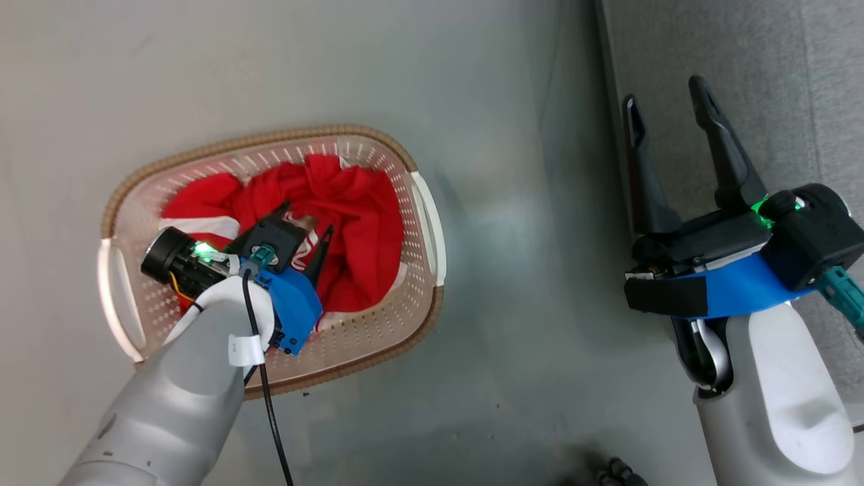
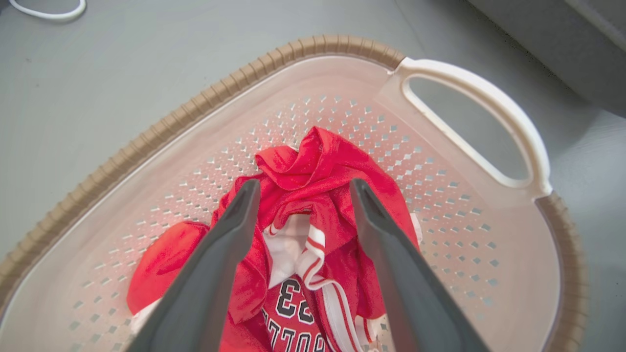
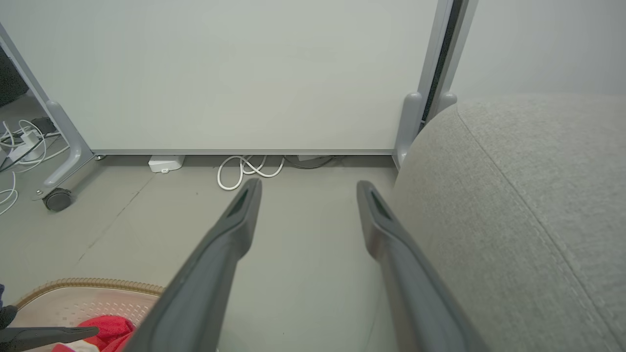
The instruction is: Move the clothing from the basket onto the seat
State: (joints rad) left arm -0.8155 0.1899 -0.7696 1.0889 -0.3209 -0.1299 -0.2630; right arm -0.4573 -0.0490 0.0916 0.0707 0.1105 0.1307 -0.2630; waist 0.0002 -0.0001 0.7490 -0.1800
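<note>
Left gripper (image 1: 307,219) is down in the basket (image 1: 270,137), released and straddling the clothing (image 1: 358,202) heap, lined up for a grab. I can't tell if it's touching. Right gripper (image 1: 665,94) hangs released beside the seat (image 1: 742,67), clear of the work. Left wrist view gives me the "23" lettering (image 2: 293,298) that my arm blocks in the head view. Right wrist view shows the seat's seam (image 3: 513,183).

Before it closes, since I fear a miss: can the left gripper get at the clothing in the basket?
Probably yes: the left gripper hangs open right over the clothing in the basket, with nothing between them.
</note>
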